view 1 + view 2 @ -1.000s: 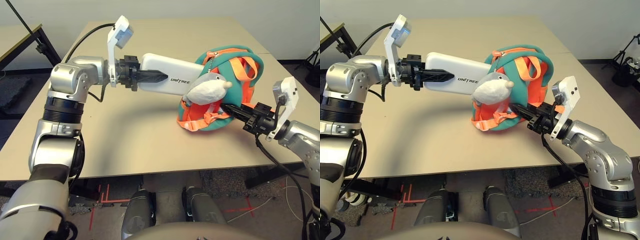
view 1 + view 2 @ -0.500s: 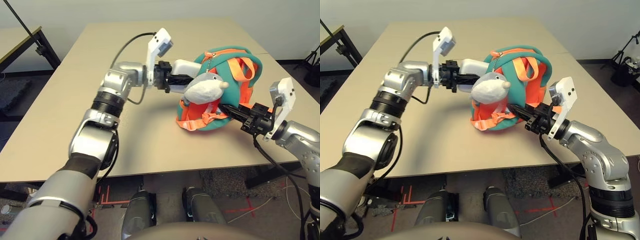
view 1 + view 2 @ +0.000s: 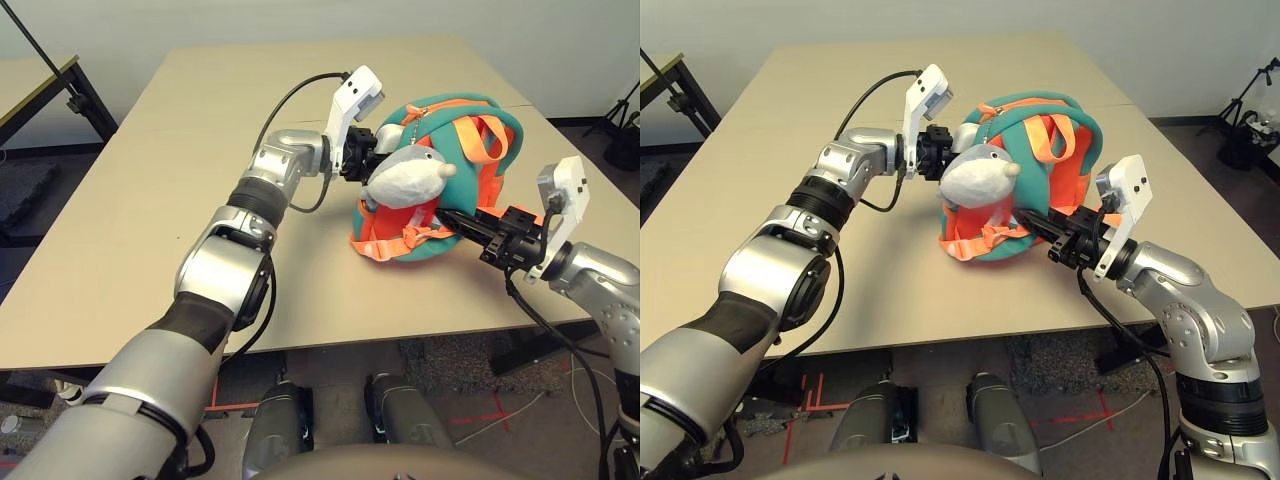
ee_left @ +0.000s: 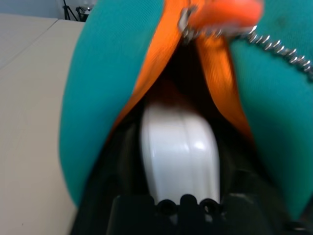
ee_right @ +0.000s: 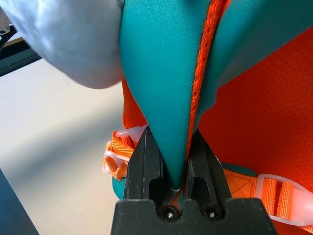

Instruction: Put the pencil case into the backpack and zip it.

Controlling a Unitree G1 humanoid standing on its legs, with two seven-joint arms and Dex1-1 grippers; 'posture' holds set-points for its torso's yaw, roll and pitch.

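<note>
The teal and orange backpack [image 3: 470,150] lies on its side right of the table's middle, with a grey-white plush dolphin [image 3: 405,178] on its near-left face. My left gripper [image 3: 372,160] is at the backpack's zipper opening. In the left wrist view the white pencil case [image 4: 178,152] sits inside the opening between orange zipper trim, its near end between my open jaws. My right gripper [image 3: 455,222] reaches in from the right. It is shut on a fold of teal fabric with orange trim [image 5: 161,73] at the backpack's lower edge.
The beige table [image 3: 150,200] has bare surface to the left and in front of the backpack. A dark stand [image 3: 75,95] is off the table at the far left. The table's right edge lies close behind my right arm.
My left arm has pushed the pencil case to the right, from outside the backpack into its opening. The left jaws have widened. My right gripper has kept its hold and place.
</note>
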